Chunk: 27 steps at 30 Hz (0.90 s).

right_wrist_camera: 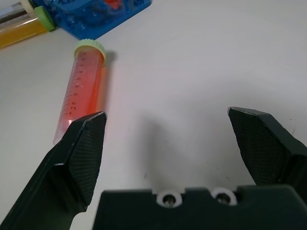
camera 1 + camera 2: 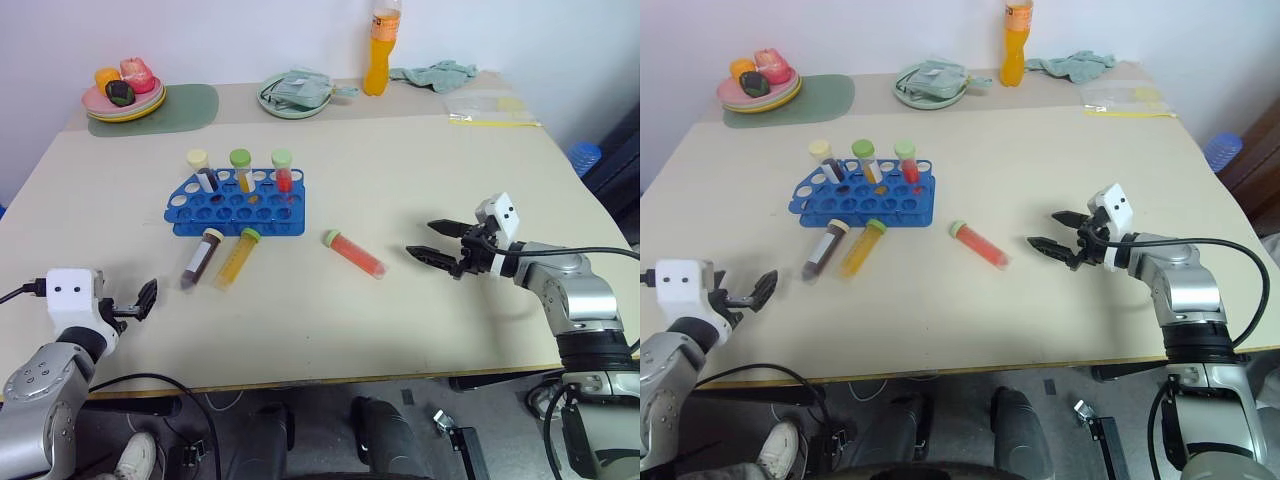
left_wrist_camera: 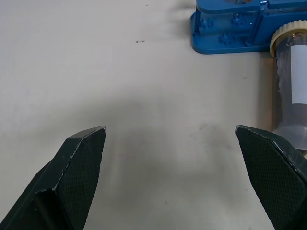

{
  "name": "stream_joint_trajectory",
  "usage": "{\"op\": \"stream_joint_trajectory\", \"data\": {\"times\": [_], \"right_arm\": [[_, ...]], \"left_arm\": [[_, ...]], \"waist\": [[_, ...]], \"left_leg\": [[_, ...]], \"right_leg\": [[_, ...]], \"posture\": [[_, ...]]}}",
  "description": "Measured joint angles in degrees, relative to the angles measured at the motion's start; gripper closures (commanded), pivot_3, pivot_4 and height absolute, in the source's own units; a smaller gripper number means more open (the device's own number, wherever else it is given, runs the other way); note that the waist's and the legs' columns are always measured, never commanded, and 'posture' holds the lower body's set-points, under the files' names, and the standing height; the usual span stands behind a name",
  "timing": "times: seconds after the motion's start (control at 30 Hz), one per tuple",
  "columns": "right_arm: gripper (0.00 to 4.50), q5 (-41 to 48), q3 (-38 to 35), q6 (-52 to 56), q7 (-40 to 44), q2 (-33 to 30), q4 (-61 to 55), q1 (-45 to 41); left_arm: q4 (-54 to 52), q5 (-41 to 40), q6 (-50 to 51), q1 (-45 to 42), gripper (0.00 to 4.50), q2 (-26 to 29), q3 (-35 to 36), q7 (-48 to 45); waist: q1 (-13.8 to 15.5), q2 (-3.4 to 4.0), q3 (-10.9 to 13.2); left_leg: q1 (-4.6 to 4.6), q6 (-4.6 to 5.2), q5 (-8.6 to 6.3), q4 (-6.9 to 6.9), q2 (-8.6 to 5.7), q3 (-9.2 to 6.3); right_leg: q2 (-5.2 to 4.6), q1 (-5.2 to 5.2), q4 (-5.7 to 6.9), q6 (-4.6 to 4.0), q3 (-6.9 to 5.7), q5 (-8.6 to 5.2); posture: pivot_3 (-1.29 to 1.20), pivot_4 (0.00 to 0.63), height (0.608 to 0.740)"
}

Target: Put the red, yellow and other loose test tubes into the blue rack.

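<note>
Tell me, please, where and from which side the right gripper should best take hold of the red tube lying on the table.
Probably across the middle of the red tube's barrel, from above. It lies flat on the table, green cap toward the blue rack, with bare table on both sides, so the open right gripper could straddle the round body without hitting its neighbours.

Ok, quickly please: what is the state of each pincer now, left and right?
Left pincer: open, holding nothing.
Right pincer: open, holding nothing, near the red tube lying on the table.
</note>
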Motion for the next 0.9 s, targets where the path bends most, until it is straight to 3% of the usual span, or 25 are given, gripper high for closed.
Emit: {"op": "stream_joint_trajectory", "data": {"times": [0.63, 0.9], "right_arm": [[0.00, -1.06, 1.43, 0.62, -2.45, 1.27, -0.09, -0.59], [0.00, 1.77, 0.60, 10.43, -5.98, 0.88, -7.92, -1.37]], "left_arm": [[0.00, 0.01, -0.42, -1.12, 0.04, -0.78, -0.23, -0.33], [0.13, -1.48, -1.16, -6.94, 0.04, 0.08, -7.01, -4.77]], "waist": [[0.03, 0.00, -0.01], [-0.04, 0.00, -0.01]], "left_leg": [[-0.01, 0.08, -0.05, 0.60, 0.00, 0.00], [0.01, 0.08, -0.05, 0.66, -0.01, 0.01]], "right_leg": [[0.02, 0.16, 0.31, 0.02, 0.01, 0.01], [0.02, 0.12, 0.51, 0.01, 0.03, 0.01]], "posture": [[0.00, 0.150, 0.740], [0.00, 0.150, 0.740]]}}
